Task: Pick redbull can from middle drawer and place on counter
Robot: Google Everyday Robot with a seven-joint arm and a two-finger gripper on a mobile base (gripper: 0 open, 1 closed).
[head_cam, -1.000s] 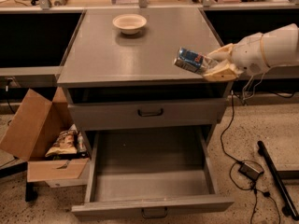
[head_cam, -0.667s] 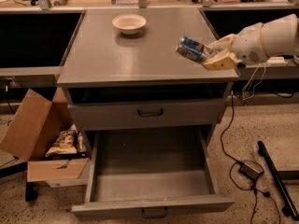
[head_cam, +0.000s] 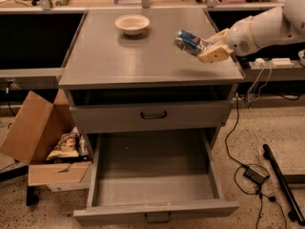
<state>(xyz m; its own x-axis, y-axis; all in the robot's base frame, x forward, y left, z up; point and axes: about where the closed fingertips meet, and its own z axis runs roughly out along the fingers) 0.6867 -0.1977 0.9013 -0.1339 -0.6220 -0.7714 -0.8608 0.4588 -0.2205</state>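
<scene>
The cream-tan gripper [head_cam: 206, 47], over the grey counter [head_cam: 143, 58]'s right side, grips a blue-and-silver can [head_cam: 189, 40]. The bowl [head_cam: 132, 23] is beige, the open drawer [head_cam: 155, 187] grey, the snack bag [head_cam: 64, 147] brown and yellow.

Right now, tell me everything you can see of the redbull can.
The redbull can is a slim blue-and-silver metal cylinder with a shiny end. It is tilted, nearly on its side, gripped at one end by the tan claw, which extends from the right above the right part of the grey counter. The claw touches it; it does not touch the counter.
</scene>
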